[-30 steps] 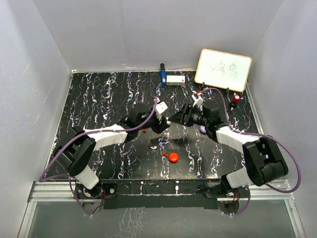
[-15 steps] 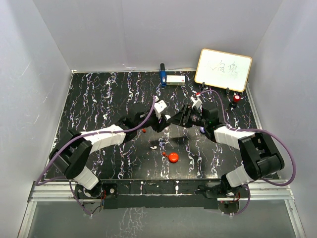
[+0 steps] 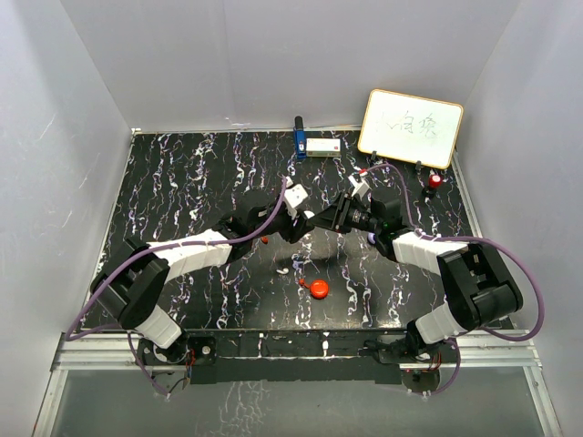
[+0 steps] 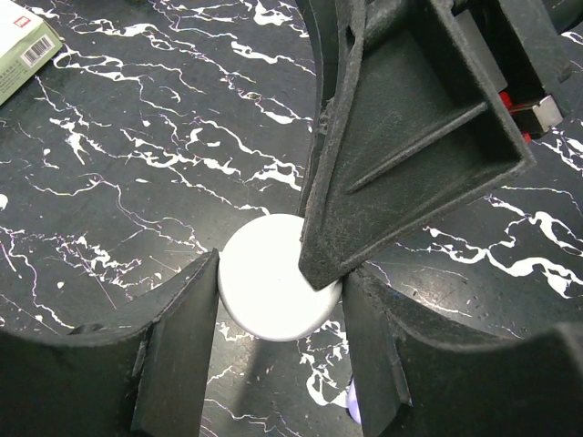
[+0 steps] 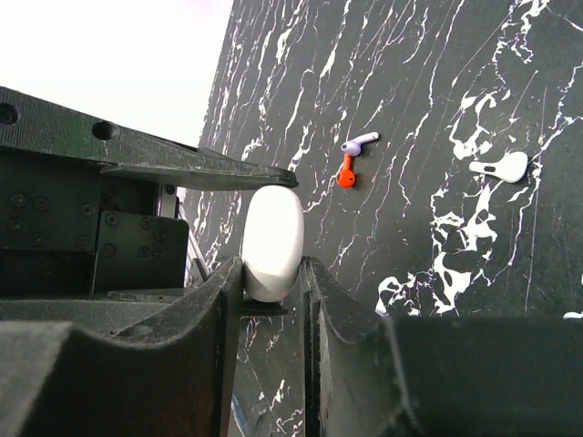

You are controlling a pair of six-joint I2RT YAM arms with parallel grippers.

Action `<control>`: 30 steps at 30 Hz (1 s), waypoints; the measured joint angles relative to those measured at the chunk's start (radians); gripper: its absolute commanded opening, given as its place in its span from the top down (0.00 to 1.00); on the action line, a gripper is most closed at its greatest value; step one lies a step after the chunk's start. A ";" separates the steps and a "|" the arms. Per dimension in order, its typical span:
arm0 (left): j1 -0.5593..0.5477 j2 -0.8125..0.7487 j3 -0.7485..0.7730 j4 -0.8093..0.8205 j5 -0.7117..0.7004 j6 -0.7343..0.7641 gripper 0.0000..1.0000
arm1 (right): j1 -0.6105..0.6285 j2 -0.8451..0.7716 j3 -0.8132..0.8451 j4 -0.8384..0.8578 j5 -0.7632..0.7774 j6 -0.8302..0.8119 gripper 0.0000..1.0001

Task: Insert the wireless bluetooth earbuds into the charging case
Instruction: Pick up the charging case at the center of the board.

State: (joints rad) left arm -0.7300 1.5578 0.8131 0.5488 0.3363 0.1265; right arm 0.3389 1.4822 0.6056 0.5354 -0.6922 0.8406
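The right fingers (image 5: 342, 319) are closed on the white case (image 5: 271, 232), pinching its two flat faces so that it stands edge-on between them. The left fingers (image 4: 178, 355) sit against its rim on opposite sides and look to be clamping it too, though how firmly cannot be told. One left fingertip lies across the top of the case in the right wrist view. One right finger overlaps its face in the left wrist view. Both pairs are therefore crowded onto one small, smooth, rounded thing. No open seam shows, so the case looks shut.

I judge that crowding to be the main hazard. If the two arms pull even slightly differently, the glossy case could twist out of one grip and drop to the worktop (image 3: 182, 200). If a fingertip is meant to pry the lid, it could skid off the rim and strike the other fingers.

Well apart from the case, a red earbud (image 5: 345, 171) lies touching a purple-and-white earbud (image 5: 360, 141), with a white earbud (image 5: 499, 167) farther off. None of them is in the case. Neither pair of fingers is free to fetch them, so one must let go, and the case could tip or slip at that release. A red pod (image 3: 319, 289) lies on the arm-base side of the case, where a dropped case could knock it.
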 measured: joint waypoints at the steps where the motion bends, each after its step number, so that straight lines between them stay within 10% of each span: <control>1: 0.000 0.000 0.000 0.000 0.000 0.000 1.00 | 0.000 0.000 0.000 0.001 0.000 0.001 0.81; 6: -0.001 0.000 0.000 0.001 -0.006 0.000 1.00 | 0.000 0.000 0.000 0.005 0.001 0.007 0.93; 11: -0.002 0.000 0.000 0.003 -0.014 -0.004 0.35 | 0.000 0.000 -0.001 0.013 0.005 0.008 0.97; 15: -0.005 -0.010 -0.018 0.018 -0.045 -0.012 0.14 | 0.000 0.000 -0.007 0.011 0.016 0.006 0.97; 30: -0.005 -0.291 -0.145 -0.061 -0.309 -0.105 0.05 | -0.010 -0.002 0.003 -0.115 0.058 -0.062 0.99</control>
State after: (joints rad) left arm -0.7353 1.2667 0.6678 0.4873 0.0277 0.0219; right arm 0.3294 1.4799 0.6086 0.4206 -0.6342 0.7788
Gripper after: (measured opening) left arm 0.946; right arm 0.237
